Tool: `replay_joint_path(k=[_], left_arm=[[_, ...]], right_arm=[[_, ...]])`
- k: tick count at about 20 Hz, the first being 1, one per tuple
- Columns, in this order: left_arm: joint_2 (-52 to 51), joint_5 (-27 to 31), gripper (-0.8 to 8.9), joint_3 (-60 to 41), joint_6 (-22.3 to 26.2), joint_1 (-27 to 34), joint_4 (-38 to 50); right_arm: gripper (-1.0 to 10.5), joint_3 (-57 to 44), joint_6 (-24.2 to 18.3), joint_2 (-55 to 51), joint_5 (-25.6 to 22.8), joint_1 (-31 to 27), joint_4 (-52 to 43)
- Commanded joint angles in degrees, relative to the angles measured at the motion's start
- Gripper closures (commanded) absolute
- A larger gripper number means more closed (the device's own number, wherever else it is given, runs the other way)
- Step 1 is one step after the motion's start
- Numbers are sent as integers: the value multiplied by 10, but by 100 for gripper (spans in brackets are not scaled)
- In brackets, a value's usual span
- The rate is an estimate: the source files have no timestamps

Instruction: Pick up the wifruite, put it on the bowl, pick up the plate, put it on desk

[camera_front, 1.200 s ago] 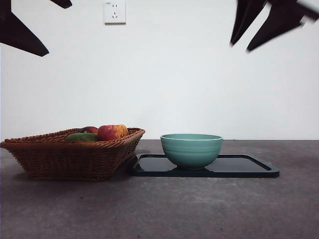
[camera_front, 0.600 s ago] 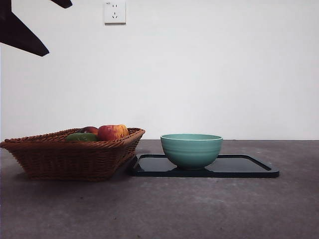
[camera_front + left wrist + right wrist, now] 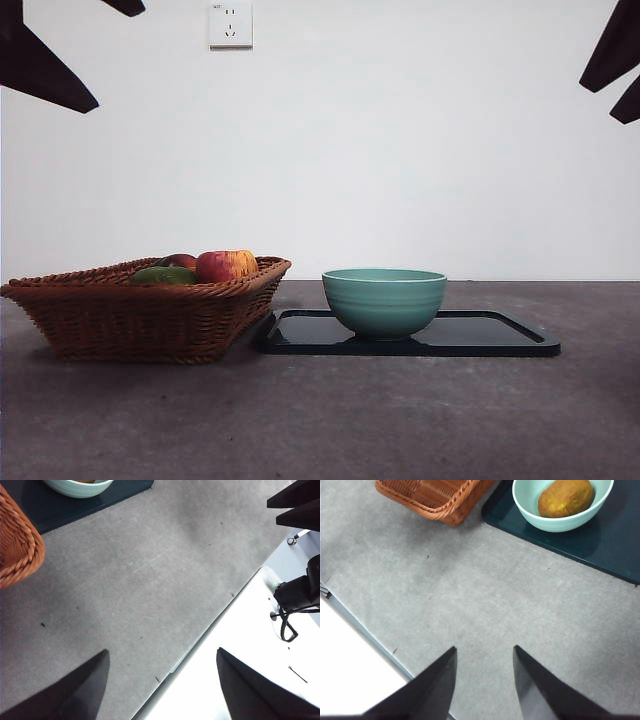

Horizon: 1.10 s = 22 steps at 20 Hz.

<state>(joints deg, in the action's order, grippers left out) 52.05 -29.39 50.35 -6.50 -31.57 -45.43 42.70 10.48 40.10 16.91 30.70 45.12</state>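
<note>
The brown oval wifruite lies inside the mint-teal bowl. The bowl stands on the dark flat plate on the desk, right of the basket. From the front the bowl's wall hides the wifruite. My right gripper hangs open and empty over bare desk, apart from the plate. My left gripper is wide open and empty above the desk's edge, far from the bowl. Black arm tips show at the top left and top right of the front view.
A brown wicker basket stands left of the plate, almost touching it, and holds a red-yellow apple and a green fruit. A white wall with a socket closes the back.
The dark arm at the top right left the front view half a second ago and now shows again as a tip at the right edge. Bowl, plate and basket have not moved.
</note>
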Motion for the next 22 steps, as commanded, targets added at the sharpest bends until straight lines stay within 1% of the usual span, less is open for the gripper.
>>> replay_joint_path(k=[1,13,15,18,20,22], left_arm=[[3,-2,470,4,11,-4,4],[3,-2,478,4,5,-4,10],[6,-2,513,4,-39,-4,44],[19,1,513,11,-100,-13,136],[43,31,508,35,-120,-23,171],[83,76,506,76,-122,-35,176]], right_arm=[[766,4,2,2,2,3,-13],[766,4,2,2,2,3,-18],[766,4,6,2,2,3,-18],[766,4,11,2,2,3,-18],[766,4,11,2,2,3,-18],[766,4,11,2,2,3,-17]])
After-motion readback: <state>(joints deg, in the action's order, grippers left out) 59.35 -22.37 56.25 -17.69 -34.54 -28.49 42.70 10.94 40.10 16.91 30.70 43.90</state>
